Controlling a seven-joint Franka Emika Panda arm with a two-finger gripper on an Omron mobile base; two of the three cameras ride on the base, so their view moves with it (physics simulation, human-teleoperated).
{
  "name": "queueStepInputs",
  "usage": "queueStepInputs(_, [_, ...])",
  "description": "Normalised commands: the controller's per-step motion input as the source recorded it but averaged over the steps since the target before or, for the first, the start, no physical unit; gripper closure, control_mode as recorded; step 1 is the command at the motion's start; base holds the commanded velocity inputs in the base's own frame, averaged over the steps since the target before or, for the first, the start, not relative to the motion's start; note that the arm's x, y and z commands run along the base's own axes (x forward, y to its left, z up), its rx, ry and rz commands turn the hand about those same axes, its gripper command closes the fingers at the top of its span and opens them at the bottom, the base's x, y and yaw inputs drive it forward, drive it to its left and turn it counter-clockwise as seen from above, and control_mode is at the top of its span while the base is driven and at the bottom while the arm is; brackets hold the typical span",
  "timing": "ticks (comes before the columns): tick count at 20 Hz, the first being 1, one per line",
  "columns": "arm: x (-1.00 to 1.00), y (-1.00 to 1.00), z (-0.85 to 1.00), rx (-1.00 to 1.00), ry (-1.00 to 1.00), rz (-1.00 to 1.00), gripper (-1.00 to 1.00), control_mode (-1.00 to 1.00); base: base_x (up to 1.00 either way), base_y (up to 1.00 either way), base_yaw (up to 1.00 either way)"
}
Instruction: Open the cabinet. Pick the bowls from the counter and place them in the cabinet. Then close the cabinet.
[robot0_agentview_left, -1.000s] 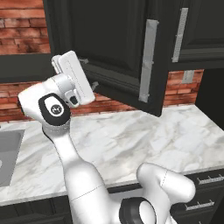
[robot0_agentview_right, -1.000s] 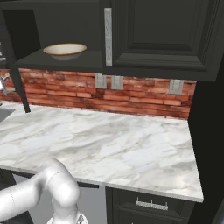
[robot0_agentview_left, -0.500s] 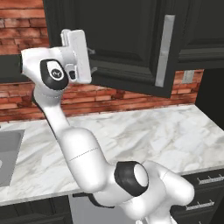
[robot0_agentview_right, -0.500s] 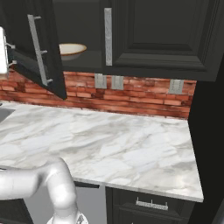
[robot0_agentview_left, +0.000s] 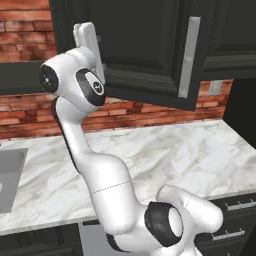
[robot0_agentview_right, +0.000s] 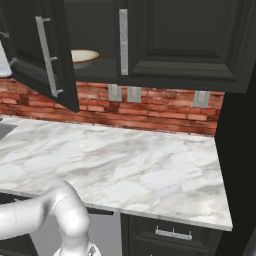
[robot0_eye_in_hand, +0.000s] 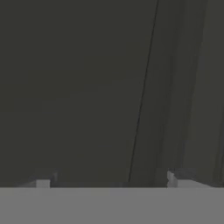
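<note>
Your arm (robot0_agentview_left: 95, 165) rises from the base, elbow bent, wrist high, hand pointing forward. Gripper (robot0_eye_in_hand: 109, 181) has jaws spread wide, fingertips (robot0_eye_in_hand: 43, 183) far apart, holding nothing.

Your dark charcoal cabinet (robot0_agentview_right: 180, 40) has its left door (robot0_agentview_right: 42, 55) swung partly open, silver bar handle (robot0_agentview_right: 47, 57) upright. A tan-rimmed bowl (robot0_agentview_right: 82, 56) sits on its shelf; its inside looks cream. The white marble counter (robot0_agentview_right: 115, 165) lies below.

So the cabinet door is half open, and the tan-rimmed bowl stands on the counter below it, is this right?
Not quite. The cabinet door is half open, but the tan-rimmed bowl stands inside the cabinet on its shelf, not on the counter. The right base view shows it.
</note>
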Motion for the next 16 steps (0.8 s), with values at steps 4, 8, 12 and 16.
queueStepInputs(4, [1.00,-0.04,-1.00,-0.09,-0.31,0.43,-1.00,-1.00,0.00,0.00,0.00])
queueStepInputs(8, [1.00,0.11,-1.00,-0.07,-0.20,0.09,-1.00,-1.00,0.00,0.00,0.00])
queueStepInputs(12, [1.00,0.27,-1.00,-0.05,-0.32,0.00,-1.00,-1.00,0.00,0.00,0.00])
queueStepInputs(16, [1.00,0.32,-1.00,-0.01,-0.47,0.00,-1.00,-1.00,0.00,0.00,0.00])
